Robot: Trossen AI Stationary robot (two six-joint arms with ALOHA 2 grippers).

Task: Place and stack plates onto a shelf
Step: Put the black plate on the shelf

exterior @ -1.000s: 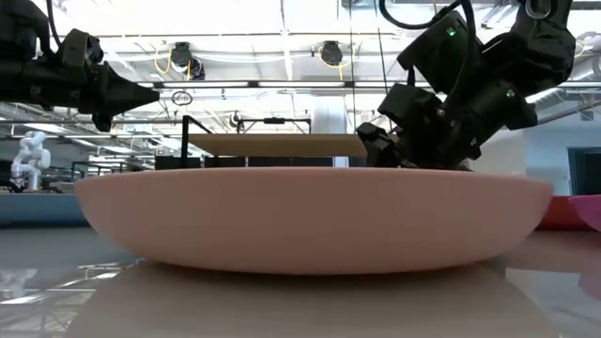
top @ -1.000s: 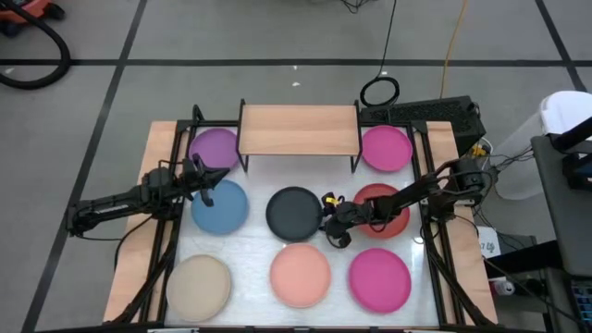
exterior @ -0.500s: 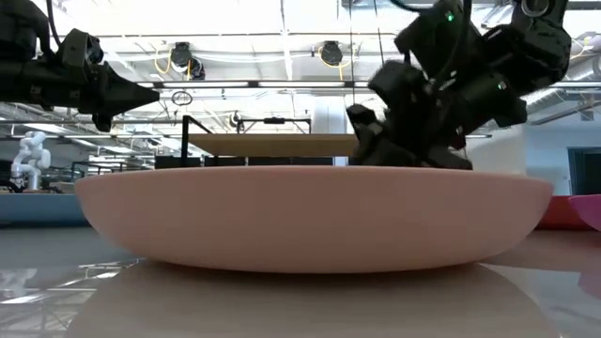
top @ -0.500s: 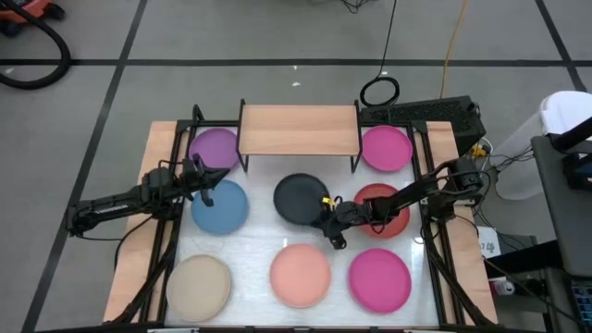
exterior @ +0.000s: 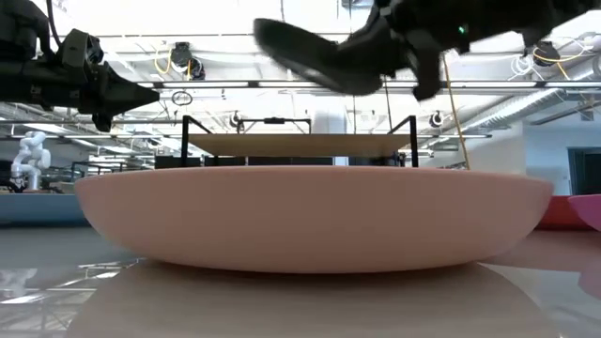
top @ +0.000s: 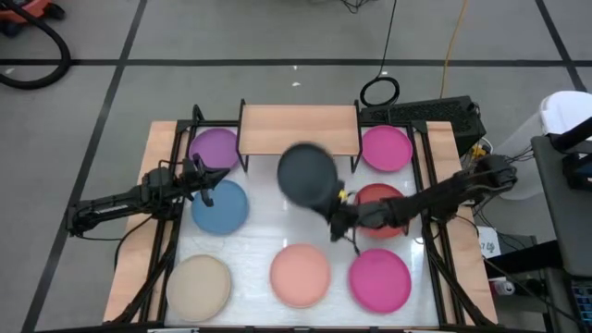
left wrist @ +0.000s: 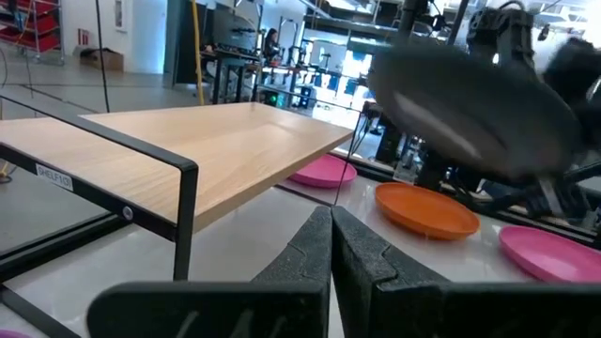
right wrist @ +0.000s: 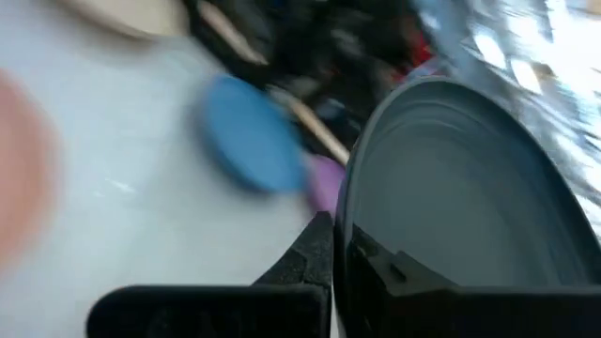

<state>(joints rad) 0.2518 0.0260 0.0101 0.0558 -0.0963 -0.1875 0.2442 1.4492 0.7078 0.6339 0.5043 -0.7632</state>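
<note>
My right gripper [top: 339, 210] is shut on the black plate [top: 308, 176], which it holds in the air in front of the light-wood shelf [top: 299, 129]. The plate also shows high in the low view [exterior: 310, 56] and in the left wrist view [left wrist: 470, 113]. My left gripper [top: 208, 180] is shut and empty, above the far edge of the blue plate [top: 220, 205]. The purple plate [top: 215, 148], the red plate [top: 381, 194], the salmon plate [top: 300, 275], the beige plate [top: 198, 285] and two magenta plates [top: 386, 148] [top: 380, 281] lie flat on the table. My right gripper pinches the black plate's rim [right wrist: 346, 225] on its near right side, one finger inside the rim and one outside. The fingers come from the table's right and near side. The plate is lifted clear and tilted, its free left side [exterior: 268, 33] higher than the held side.
The shelf's black legs [top: 242, 139] [top: 356, 139] stand between the purple plate and the far magenta plate. The shelf's top board is bare. The salmon plate [exterior: 310, 216] fills the front of the low view. Cables and a dark box lie beyond the table's far right corner.
My right gripper has gone up and toward the far edge with the black plate. The plate has left the table, tipped, and moved from the table's middle toward the shelf's front.
</note>
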